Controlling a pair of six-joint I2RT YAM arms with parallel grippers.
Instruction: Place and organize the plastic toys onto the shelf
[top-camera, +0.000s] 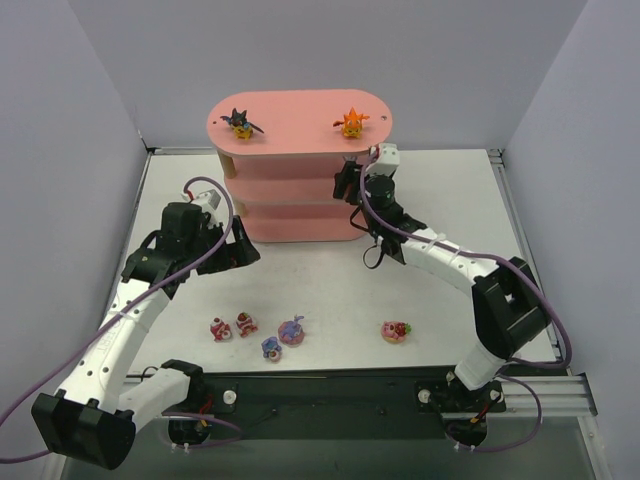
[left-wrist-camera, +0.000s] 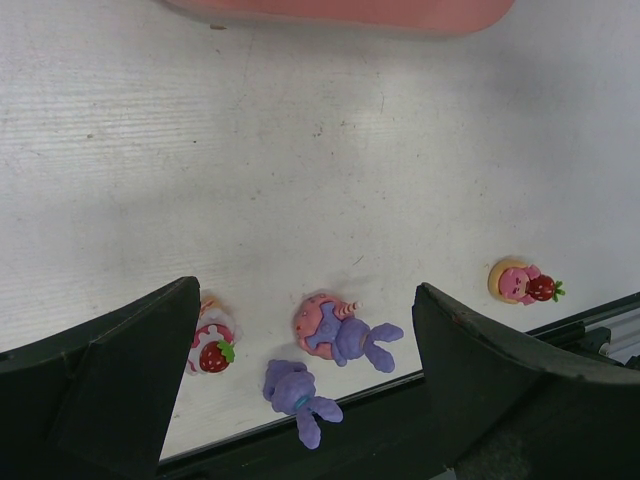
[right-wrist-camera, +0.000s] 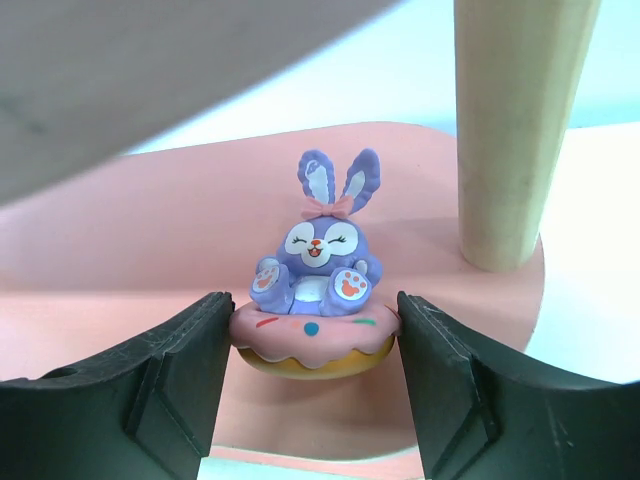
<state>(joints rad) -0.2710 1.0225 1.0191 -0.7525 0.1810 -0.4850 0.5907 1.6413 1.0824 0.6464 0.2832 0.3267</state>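
The pink shelf (top-camera: 300, 120) stands at the back, with a black bat toy (top-camera: 240, 123) and an orange toy (top-camera: 351, 122) on its top board. My right gripper (right-wrist-camera: 313, 335) reaches into a lower tier at the shelf's right end. It is shut on the donut base of a purple bunny (right-wrist-camera: 320, 250), upright just over the pink board (right-wrist-camera: 130, 260). My left gripper (left-wrist-camera: 305, 300) hangs open above the table. Below it lie two purple bunnies (left-wrist-camera: 345, 330) (left-wrist-camera: 297, 395) and a red-and-white toy (left-wrist-camera: 212, 345). Another red-and-white toy (top-camera: 246, 323) sits beside that one, and a third (top-camera: 396, 331) lies further right.
A light wooden post (right-wrist-camera: 515, 130) rises close to the right of the held bunny, and the board above overhangs it. The loose toys lie near the table's front edge, by the black rail (top-camera: 330, 385). Grey walls close in both sides.
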